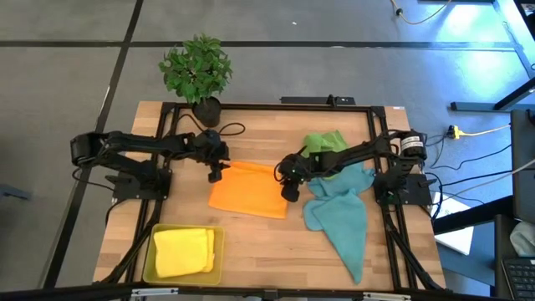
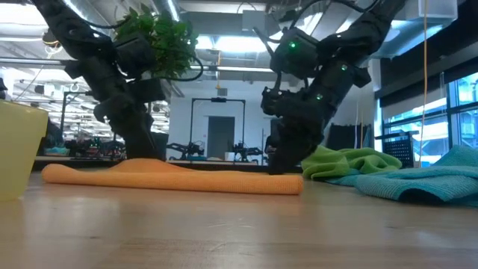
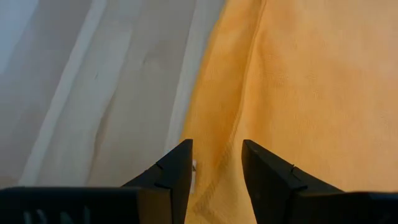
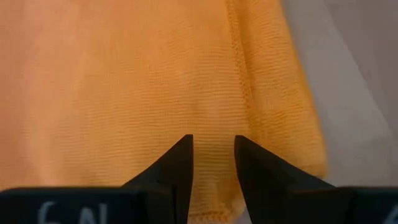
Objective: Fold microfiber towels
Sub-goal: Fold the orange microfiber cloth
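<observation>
Across the middle of the table (image 1: pixel 251 242) lies the orange towel (image 1: pixel 248 191), already doubled over into a flat band, and both arms sit at its two ends as though squaring it up for another fold. At its left end the left gripper (image 1: pixel 216 170) hangs over the hem with its fingers parted and nothing between them. At the right end the right gripper (image 1: pixel 289 189) hovers just above the cloth, fingers apart too, gripping nothing.

Near the right edge the green towel (image 1: pixel 324 142) and the teal-blue towels (image 1: pixel 341 213) lie heaped and crumpled, presumably waiting their turn. The yellow towel (image 1: pixel 184 251) sits folded in the yellow tray (image 1: pixel 148 266) at the front left corner, so that looks like where finished ones go. A potted plant (image 1: pixel 196 73) stands at the back edge, out of the way.
</observation>
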You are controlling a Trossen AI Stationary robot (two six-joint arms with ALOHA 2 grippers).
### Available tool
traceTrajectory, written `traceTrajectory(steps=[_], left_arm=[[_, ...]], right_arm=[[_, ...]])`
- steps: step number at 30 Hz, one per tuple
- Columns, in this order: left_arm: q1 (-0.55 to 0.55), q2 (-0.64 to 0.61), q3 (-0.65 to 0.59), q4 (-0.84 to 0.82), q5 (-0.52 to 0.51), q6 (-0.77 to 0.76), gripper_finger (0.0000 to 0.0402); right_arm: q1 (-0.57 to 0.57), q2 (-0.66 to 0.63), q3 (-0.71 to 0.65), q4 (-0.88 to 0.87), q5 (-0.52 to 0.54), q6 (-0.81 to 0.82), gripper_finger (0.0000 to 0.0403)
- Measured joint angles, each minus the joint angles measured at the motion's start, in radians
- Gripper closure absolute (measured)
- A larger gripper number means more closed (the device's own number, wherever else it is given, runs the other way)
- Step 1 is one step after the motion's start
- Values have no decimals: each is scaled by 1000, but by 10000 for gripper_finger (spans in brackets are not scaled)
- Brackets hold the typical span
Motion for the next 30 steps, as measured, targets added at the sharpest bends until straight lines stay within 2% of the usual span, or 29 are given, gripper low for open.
traceTrajectory(steps=[4,9,14,18,23,30], left_arm=[[0,0,0,-10,6,1,272],[0,0,0,-8,32,5,272],[0,5,1,-2,36,10,272],[0,37,2,5,37,19,272],[0,92,4,8,36,27,272],[0,94,5,14,21,45,272]], right_arm=[[-2,-44,-77,81,1,7,284],[-2,-156,-248,272,-3,65,284],[1,-177,-361,449,-4,112,284],[7,-155,-372,462,35,110,283],[7,-103,-339,481,36,105,274],[5,-43,-312,491,40,104,271]])
